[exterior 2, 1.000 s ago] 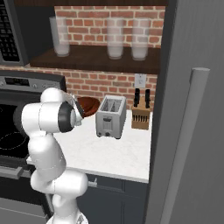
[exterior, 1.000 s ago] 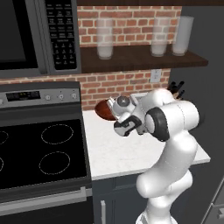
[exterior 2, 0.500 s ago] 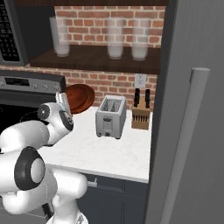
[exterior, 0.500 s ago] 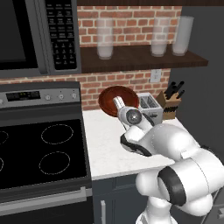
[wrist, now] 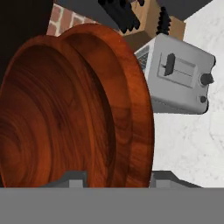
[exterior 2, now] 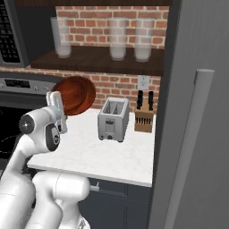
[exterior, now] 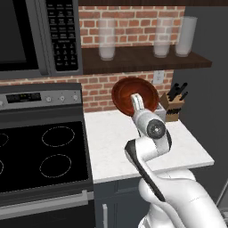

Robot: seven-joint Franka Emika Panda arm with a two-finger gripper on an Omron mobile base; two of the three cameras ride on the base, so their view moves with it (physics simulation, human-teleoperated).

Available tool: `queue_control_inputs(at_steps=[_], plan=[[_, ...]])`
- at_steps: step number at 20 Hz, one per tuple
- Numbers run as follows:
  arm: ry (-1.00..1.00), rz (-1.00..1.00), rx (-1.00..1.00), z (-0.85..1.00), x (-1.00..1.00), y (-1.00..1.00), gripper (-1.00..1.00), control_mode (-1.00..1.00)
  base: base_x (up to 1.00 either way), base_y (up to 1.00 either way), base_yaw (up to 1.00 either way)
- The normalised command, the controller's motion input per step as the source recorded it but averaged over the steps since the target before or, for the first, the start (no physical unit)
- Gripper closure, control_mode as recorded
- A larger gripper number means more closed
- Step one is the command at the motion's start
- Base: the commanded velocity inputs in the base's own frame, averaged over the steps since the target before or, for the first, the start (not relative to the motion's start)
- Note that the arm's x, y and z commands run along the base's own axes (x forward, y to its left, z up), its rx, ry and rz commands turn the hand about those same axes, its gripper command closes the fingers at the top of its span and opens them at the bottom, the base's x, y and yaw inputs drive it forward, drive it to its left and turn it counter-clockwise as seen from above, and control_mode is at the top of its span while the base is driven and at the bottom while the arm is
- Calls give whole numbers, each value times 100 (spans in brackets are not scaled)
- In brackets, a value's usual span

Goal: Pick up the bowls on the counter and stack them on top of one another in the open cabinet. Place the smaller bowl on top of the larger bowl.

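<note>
Pincer (exterior: 136,101) clamped on two nested reddish-brown bowls, the smaller inside the larger, holding them by the rim, with the bowls stood nearly on edge in the air above the back of the white counter (exterior: 116,142). In the hand view the bowls are seen up close, wood grain inside, rim running between the two finger tips (wrist: 72,178) at the bottom of the picture. From the right base view the same bowls hang tilted in front of the brick wall (exterior 2: 125,85), left of the toaster, with the pincer (exterior 2: 57,107) gripping their lower edge.

Bowls sit below the open shelf (exterior: 142,60) and above the counter, touching neither. Shelf carries three clear glasses; one glass (exterior: 107,39) stands left, two more stand to the right.

Toaster (exterior 2: 113,119) sits on the counter toward the back, just right of the bowls, slots up, lever side facing the camera in the hand view (wrist: 177,76). Knife block (exterior 2: 144,117) stands just right of the toaster, against the wall, black handles sticking up. Wall outlet (exterior 2: 143,82) above the block.

Stove (exterior: 42,151) with ring marks lies left of the counter, microwave (exterior: 38,38) mounted above it. Tall grey fridge door (exterior 2: 197,134) with a long handle stands on the right.
</note>
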Motion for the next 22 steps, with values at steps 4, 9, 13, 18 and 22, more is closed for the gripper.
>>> queue_control_inputs(at_steps=[4,9,13,18,22], plan=[[0,-6,8,100,-94,-21,100,-100,0,0,0],[0,-7,10,100,-52,-13,100,-100,0,0,0],[1,-4,9,100,-3,-1,100,-100,0,0,0],[10,-1,5,94,19,0,100,-100,0,0,0],[14,0,0,19,71,0,100,-100,0,0,0]])
